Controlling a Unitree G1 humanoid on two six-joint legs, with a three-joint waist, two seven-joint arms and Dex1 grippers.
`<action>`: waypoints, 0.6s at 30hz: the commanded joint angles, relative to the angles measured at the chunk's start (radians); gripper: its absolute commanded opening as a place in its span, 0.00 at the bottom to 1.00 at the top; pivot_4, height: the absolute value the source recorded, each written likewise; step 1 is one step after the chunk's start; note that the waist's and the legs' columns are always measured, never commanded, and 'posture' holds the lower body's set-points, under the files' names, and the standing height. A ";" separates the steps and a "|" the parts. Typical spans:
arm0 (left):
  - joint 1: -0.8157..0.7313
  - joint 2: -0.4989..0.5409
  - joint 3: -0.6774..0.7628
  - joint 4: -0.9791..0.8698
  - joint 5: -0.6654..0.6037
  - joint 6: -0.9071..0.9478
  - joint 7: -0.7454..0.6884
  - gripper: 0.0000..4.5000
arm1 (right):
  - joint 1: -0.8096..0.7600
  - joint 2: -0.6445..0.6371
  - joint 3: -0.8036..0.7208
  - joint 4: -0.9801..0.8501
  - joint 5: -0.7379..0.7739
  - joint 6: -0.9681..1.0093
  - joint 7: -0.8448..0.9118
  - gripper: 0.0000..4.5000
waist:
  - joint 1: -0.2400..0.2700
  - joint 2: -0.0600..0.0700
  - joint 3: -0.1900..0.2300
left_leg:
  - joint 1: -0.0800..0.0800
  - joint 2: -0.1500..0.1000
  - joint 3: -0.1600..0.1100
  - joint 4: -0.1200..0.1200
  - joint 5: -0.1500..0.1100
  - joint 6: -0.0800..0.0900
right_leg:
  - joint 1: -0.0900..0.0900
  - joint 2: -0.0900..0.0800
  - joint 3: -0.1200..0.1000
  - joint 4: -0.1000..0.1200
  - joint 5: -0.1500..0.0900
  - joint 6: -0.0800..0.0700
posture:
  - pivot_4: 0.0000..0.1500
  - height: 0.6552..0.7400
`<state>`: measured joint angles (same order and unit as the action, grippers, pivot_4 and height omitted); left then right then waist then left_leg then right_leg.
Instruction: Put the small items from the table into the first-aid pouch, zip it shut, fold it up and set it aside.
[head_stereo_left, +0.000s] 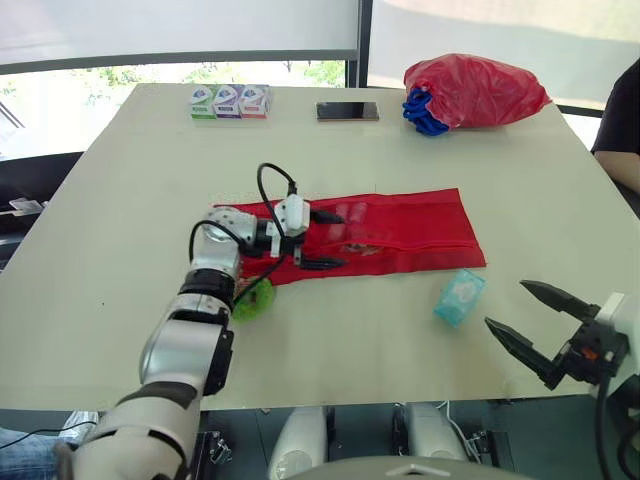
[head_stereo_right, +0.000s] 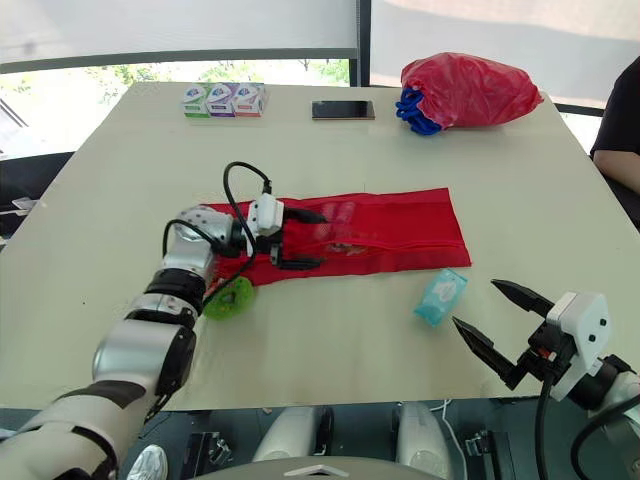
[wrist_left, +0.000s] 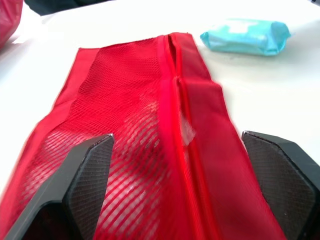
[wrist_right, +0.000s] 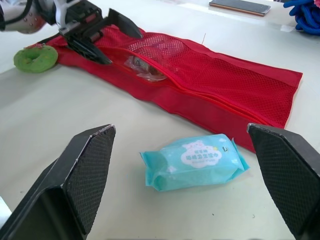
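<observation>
The first-aid pouch (head_stereo_left: 400, 232), red mesh with a zip along its length, lies flat near the middle of the table (head_stereo_left: 110, 230), its long axis running from 9 to 3 o'clock. A clear-wrapped item (wrist_right: 145, 65) shows in the open zip near the pouch's middle. A broad band of bare tabletop separates the pouch from the 12 o'clock edge, where three small boxes (head_stereo_left: 230, 101), a dark phone (head_stereo_left: 348, 111) and a red plastic bag (head_stereo_left: 478, 90) sit; more bare surface stretches toward 9 o'clock. A teal tissue pack (head_stereo_left: 460, 297) lies near the pouch's 5 o'clock corner, apart from it, and a green ring (head_stereo_left: 254, 299) sits at its 7 o'clock corner. The left arm reaches forward, forearm low over the table, and the left gripper (head_stereo_left: 335, 240) points toward 3 o'clock over the pouch's 9 o'clock end, fingers spread apart and pinching nothing. The right gripper (head_stereo_left: 505, 303) hovers by the 5 o'clock table edge, fingers splayed wide, empty. Print on the boxes is too small to read.
</observation>
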<state>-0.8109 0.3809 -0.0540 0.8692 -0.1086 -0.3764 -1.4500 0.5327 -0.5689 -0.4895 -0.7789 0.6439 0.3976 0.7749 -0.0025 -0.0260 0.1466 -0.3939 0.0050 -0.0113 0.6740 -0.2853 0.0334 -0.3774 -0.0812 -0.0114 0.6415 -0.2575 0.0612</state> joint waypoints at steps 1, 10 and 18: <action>0.044 -0.015 -0.002 -0.208 -0.062 0.130 0.038 0.97 | 0.011 -0.009 -0.037 -0.040 0.018 -0.028 -0.003 1.00 | 0.000 0.000 0.000 | 0.000 0.000 0.000 0.000 0.000 0.000 | 0.000 0.000 0.000 0.000 0.000 0.000 | 1.00 1.00; 0.127 -0.001 -0.047 -0.510 -0.089 0.307 0.105 0.97 | 0.012 -0.021 -0.023 -0.039 0.023 -0.029 -0.014 1.00 | 0.001 0.000 0.000 | 0.001 0.000 0.000 0.000 0.000 0.000 | 0.000 0.000 0.001 0.000 0.000 0.000 | 1.00 1.00; 0.079 -0.062 -0.128 -0.476 0.034 0.343 0.288 0.97 | 0.027 -0.014 -0.018 -0.048 0.021 -0.044 -0.019 1.00 | 0.017 0.001 0.000 | 0.001 -0.001 0.001 0.000 0.000 0.000 | 0.001 0.000 0.001 0.000 0.000 0.000 | 1.00 1.00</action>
<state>-0.7061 0.3384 -0.1675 0.4002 -0.0895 -0.0486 -1.2008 0.5606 -0.5823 -0.4893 -0.7857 0.6530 0.3796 0.7571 0.0140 -0.0254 0.1462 -0.3927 0.0040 -0.0104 0.6743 -0.2853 0.0334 -0.3767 -0.0813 -0.0104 0.6412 -0.2575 0.0612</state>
